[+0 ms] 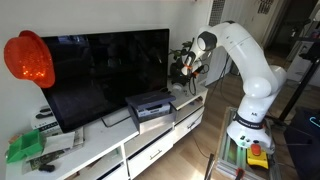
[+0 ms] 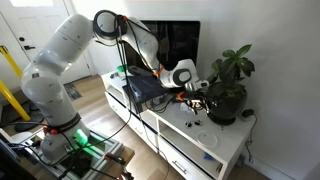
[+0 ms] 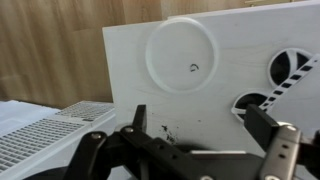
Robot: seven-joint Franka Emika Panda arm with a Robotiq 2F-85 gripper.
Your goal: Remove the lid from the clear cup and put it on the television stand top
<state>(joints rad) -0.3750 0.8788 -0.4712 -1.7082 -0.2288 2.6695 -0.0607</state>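
In the wrist view I look down at a slant on the white television stand top (image 3: 125, 70). A round whitish lid (image 3: 178, 55) lies flat in view near its edge. The clear cup under it cannot be made out from above. My gripper (image 3: 200, 125) is open and empty, its two dark fingers spread wide just short of the lid. In both exterior views the gripper (image 2: 195, 96) (image 1: 188, 63) hovers over the plant end of the stand top (image 2: 228, 138) (image 1: 100, 142). The lid can be made out in the second of them.
A dark pot with a plant (image 2: 226, 98) stands close beside the gripper. A black-and-white object (image 3: 288, 68) lies on the stand near the lid. A grey box device (image 1: 150, 105) and the television (image 1: 105, 70) fill the middle. A white grille (image 3: 50, 130) shows at the left of the wrist view.
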